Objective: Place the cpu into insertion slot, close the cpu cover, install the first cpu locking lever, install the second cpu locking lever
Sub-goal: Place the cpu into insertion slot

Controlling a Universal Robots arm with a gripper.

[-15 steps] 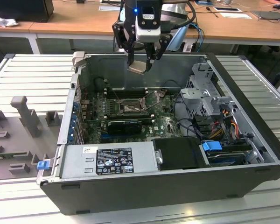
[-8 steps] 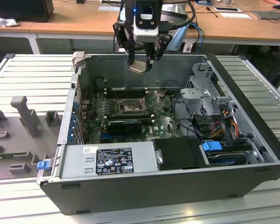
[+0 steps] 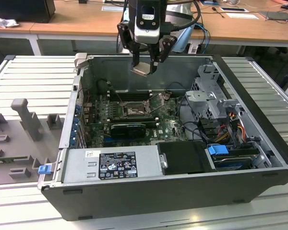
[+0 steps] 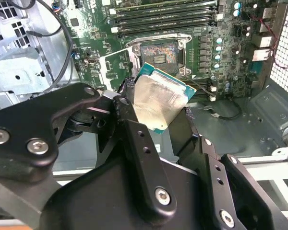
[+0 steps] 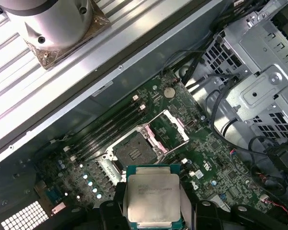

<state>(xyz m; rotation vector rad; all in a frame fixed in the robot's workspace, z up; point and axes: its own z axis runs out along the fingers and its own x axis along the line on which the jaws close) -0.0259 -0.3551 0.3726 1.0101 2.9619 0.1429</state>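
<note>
**Cpu held above the open case, socket uncovered**

Exterior view, its left to its right. Ribbed metal counter (image 3: 33, 72) carries grey fixture blocks (image 3: 26, 117) at the left. Beside them sits the open computer case (image 3: 149, 184).

Inside the case:
- A power supply (image 3: 110, 163) lies along the near wall.
- The green motherboard (image 3: 168, 125) lies flat on the floor, with long memory slots (image 3: 129, 94) and a black card (image 3: 128, 128).
- A drive cage (image 3: 212, 96) with loose cables is at the right.

The insertion slot (image 3: 133, 110) lies between the memory slots and the card, its contact field bare. In the first wrist view the cpu cover (image 5: 169, 128) stands swung open just beside the slot.

The tool (image 3: 144, 68) hangs over the case's far wall, clamped on the cpu (image 3: 140, 70). The chip is tilted, metal face showing, well above the slot.
</note>
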